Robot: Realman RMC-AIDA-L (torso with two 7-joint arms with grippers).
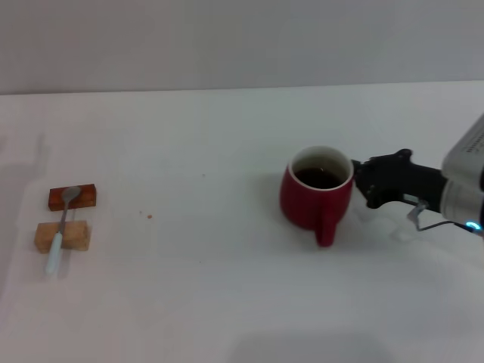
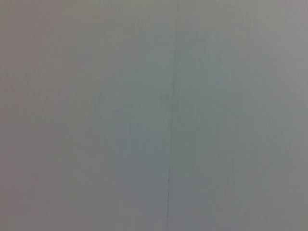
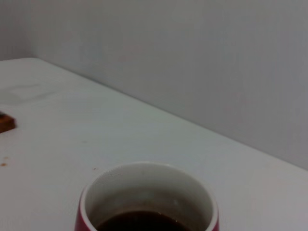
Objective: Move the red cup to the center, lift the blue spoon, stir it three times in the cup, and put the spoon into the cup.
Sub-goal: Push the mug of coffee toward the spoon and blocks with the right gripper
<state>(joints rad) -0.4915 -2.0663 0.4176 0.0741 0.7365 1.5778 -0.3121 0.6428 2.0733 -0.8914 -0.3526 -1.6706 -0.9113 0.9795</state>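
Your head camera looks forward and down over the tabletop (image 1: pixel 227 302) to its far edge. Your right wrist camera sits low and close behind the red cup (image 3: pixel 147 199), shared with the head view. Your left wrist camera faces only a blank surface.

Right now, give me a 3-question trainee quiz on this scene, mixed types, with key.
1. True or false: the blue spoon lies across two wooden blocks.
2. The right gripper is at which side of the red cup?
A. robot's left
B. robot's right
C. above the rim
3. What is in the cup?

Key:
1. True
2. B; its jaws do not grip the cup.
3. A dark liquid.

The left gripper is out of view.
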